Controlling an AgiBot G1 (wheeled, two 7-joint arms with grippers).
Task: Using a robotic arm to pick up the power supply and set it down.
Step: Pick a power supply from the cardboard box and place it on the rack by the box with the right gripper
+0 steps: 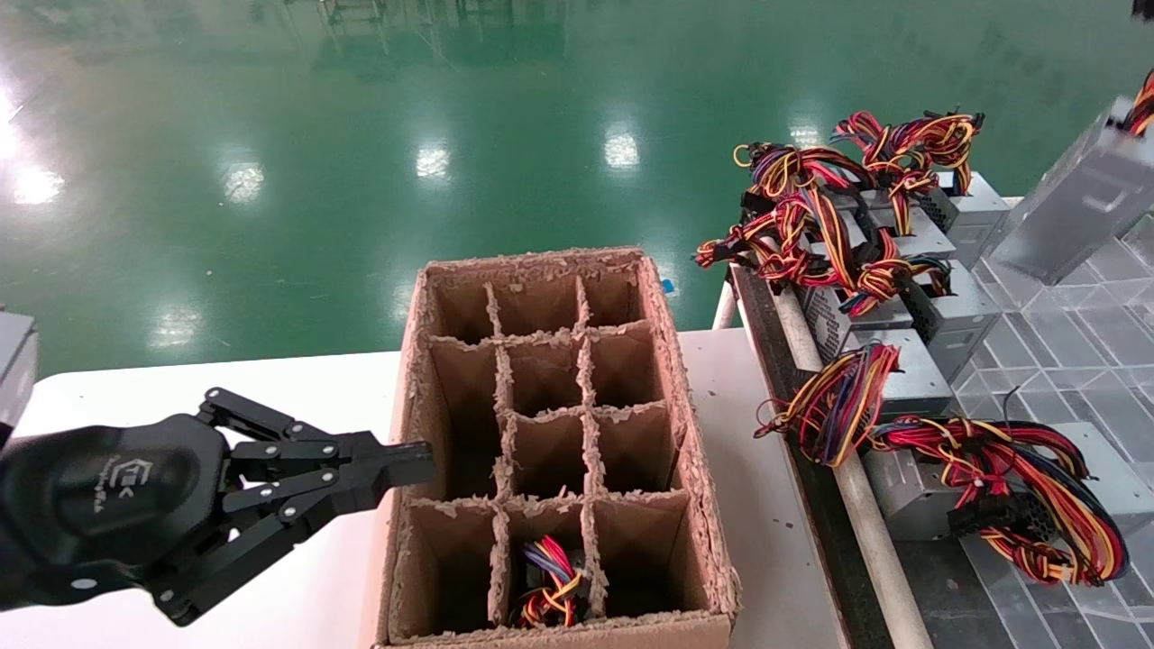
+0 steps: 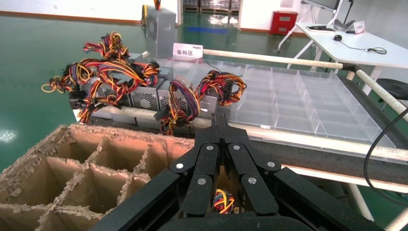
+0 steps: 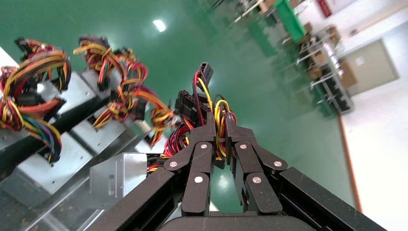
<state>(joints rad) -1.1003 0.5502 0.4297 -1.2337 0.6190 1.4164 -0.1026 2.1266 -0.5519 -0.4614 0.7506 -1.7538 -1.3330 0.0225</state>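
PSU (image 1: 1077, 200): hanging in the air at the upper right of the head view, clear of the stock below it; in the right wrist view its grey box (image 3: 117, 179) is sitting just beside the tool, with the red, yellow and black wires (image 3: 211, 103) running up between the fingers.
Right tool (image 3: 217, 126): clamping on the PSU's wire bundle, so the unit is dangling by its cable rather than by its case; the tool itself is barely showing in the head view.
Left tool (image 1: 406, 461): parked over the white bench (image 1: 270, 388), fingers pressed together on nothing, tip just beside the carton's left wall.
Carton (image 1: 685, 451): divided cardboard box standing on the bench; one near-row middle cell is already holding a unit, only its wires (image 1: 552, 586) showing; the other cells look bare.
Other units (image 1: 911, 297): lying in a row on the clear tray rack to the right, wires tangled on top.
Done: pick-up is looking finished, the PSU being off the rack.
Left: carrying it across to the carton, lowering it into a free cell and letting go.
Risk: the box may be swinging on its wires, making the cell entry awkward.
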